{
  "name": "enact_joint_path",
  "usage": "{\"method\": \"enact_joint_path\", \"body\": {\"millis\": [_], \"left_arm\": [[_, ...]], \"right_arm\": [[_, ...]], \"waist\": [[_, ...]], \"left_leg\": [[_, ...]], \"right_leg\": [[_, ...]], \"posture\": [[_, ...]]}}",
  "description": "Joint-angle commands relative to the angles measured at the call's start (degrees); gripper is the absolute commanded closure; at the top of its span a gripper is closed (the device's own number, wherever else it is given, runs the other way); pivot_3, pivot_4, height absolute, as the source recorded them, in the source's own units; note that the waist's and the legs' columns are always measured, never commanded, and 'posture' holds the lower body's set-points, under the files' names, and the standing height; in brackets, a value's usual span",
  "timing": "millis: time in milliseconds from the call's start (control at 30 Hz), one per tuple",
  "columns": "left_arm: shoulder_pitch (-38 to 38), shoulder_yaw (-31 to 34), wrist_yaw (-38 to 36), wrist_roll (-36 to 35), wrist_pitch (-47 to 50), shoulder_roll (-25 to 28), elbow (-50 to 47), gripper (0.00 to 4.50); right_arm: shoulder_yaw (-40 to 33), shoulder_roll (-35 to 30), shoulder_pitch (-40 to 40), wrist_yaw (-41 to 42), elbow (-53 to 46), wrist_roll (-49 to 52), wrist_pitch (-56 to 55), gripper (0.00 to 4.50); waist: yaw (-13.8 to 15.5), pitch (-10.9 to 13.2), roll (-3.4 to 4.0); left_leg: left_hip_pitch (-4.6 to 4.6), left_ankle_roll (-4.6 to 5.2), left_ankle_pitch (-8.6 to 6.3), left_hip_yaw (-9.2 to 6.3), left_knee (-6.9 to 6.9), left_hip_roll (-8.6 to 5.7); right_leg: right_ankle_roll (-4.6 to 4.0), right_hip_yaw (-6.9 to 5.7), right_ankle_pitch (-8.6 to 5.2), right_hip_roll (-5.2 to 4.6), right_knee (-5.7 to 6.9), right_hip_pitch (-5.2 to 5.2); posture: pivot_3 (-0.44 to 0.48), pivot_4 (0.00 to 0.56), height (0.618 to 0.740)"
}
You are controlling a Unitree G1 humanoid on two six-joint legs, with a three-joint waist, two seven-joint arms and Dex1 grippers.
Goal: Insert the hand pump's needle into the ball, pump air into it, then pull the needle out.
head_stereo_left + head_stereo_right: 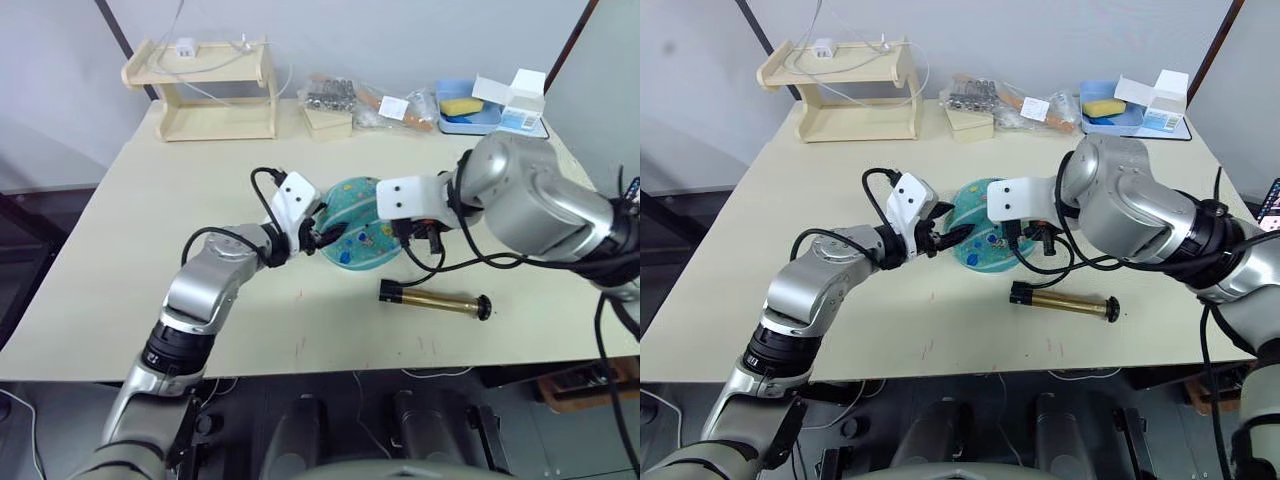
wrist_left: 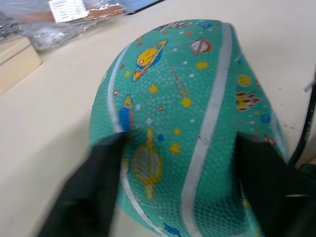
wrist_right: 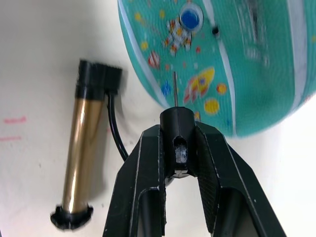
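While the needle tip is short of the valve, the job is alignment, not push. Judgement: line the pin's axis up with the small dark valve hole point(image 3: 215, 31) first, then drive straight along that axis; any side load would likely bend the pin or skid it across the rubber.

Table point(image 1: 120, 260): everything sits mid-table, shelf and clutter well back.

Ball point(image 1: 357, 235): teal, resting on the table between the two grippers. It looks soft and slightly flattened, so expect it to give and roll when pressed. The left side has to brace it.

Left gripper point(image 1: 322, 236): at the ball's left side, fingers point(image 2: 89, 187) spread apart and straddling the ball's flank. Contact is hard to confirm; they look touching or just beside. I'd get firm contact before pushing.

Hand pump point(image 1: 434, 298): brass cylinder lying flat on the table, just to the ball's right-front, untouched. Its hose point(image 3: 116, 133) runs from the end cap up to the right gripper. Slack looks adequate, but watch it doesn't drag the fitting off line.

Right gripper point(image 3: 177, 143): at the ball's right side, fingers clamped on the needle's black fitting.

Needle point(image 3: 176, 89): points out beyond the fingertips, straight along them, toward the ball. Tip looks just off the surface, over the cartoon prints, with the valve hole off to one side and farther along the ball. Needs a lateral shift before insertion.
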Motion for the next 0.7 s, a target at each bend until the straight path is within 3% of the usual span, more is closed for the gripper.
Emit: {"method": "enact_joint_path", "body": {"millis": [33, 67, 233, 700], "left_arm": [[0.5, 0.1, -0.6, -0.2, 0.6, -0.8, 0.2, 2.92], [0.5, 0.2, -0.6, -0.1, 0.7, -0.9, 0.3, 3.38], [0.1, 0.9, 0.0, -0.4, 2.6, -1.9, 0.7, 4.47], [-1.3, 0.0, -0.1, 0.7, 4.3, -3.2, 1.3, 4.50]], "right_arm": [[-2.4, 1.6, -0.6, -1.0, 1.3, -0.7, 0.9, 4.19], [-2.4, 2.1, -0.7, -1.2, 1.7, -0.7, 1.1, 4.19], [-1.6, 4.9, -1.1, -3.3, 4.8, -2.0, 1.8, 4.19], [-0.8, 7.9, -1.8, -4.8, 9.5, -4.3, 0.8, 4.19]], "waist": [[-0.1, 0.0, 0.00], [-0.1, 0.0, 0.00], [-0.2, 0.0, 0.00], [-0.2, 0.0, 0.00]], "left_leg": [[0.00, 0.00, 0.00, 0.00, 0.02, 0.00], [0.00, 0.00, 0.00, 0.01, 0.05, 0.00], [0.00, 0.00, 0.00, 0.00, 0.05, 0.00], [-0.02, 0.00, 0.00, 0.00, 0.05, -0.01]], "right_leg": [[0.00, 0.00, 0.00, 0.00, 0.01, 0.00], [0.00, 0.01, 0.00, 0.00, 0.03, 0.00], [0.00, 0.02, 0.00, 0.00, 0.04, 0.00], [0.00, 0.02, 0.00, 0.00, 0.02, -0.01]], "posture": [[0.000, 0.150, 0.740], [0.000, 0.150, 0.740], [0.000, 0.150, 0.740], [0.000, 0.150, 0.740]]}}
